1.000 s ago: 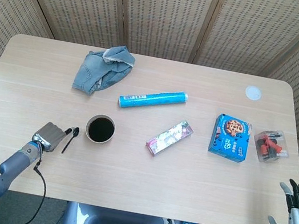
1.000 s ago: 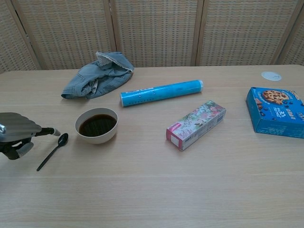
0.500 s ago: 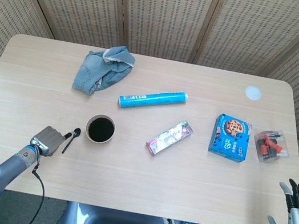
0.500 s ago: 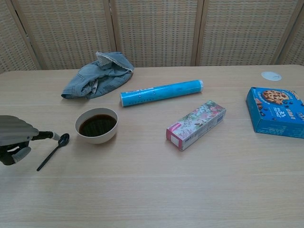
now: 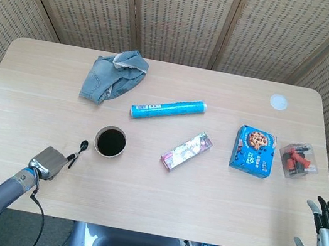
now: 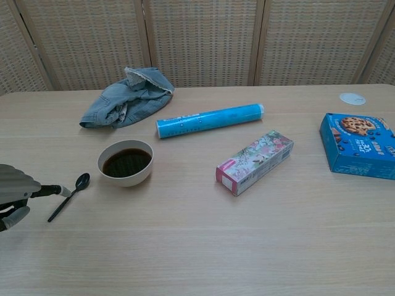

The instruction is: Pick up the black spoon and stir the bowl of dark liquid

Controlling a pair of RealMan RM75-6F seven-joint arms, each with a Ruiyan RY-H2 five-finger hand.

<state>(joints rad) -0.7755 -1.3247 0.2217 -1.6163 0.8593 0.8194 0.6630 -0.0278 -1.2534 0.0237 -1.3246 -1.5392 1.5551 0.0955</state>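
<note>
The black spoon (image 5: 77, 153) lies flat on the table just left of the white bowl of dark liquid (image 5: 111, 141), its scoop end toward the bowl. In the chest view the spoon (image 6: 68, 198) runs diagonally beside the bowl (image 6: 125, 163). My left hand (image 5: 49, 162) sits low at the near left, holding nothing. One finger (image 6: 52, 190) reaches out to the spoon's handle; whether it touches is unclear. The left hand (image 6: 13, 192) is partly cut off by the chest view's edge. My right hand (image 5: 326, 231) hangs off the table's near right corner, fingers spread and empty.
A crumpled denim cloth (image 5: 114, 75) lies at the back left, with a blue roll (image 5: 169, 109) behind the bowl. A flowered box (image 5: 186, 151) sits mid-table. A blue cookie box (image 5: 253, 151), a clear box of red parts (image 5: 298, 160) and a white disc (image 5: 278, 102) are on the right.
My left hand has drawn back toward the table's near edge and a little left, away from the bowl. The spoon, the bowl and the right hand have not moved.
</note>
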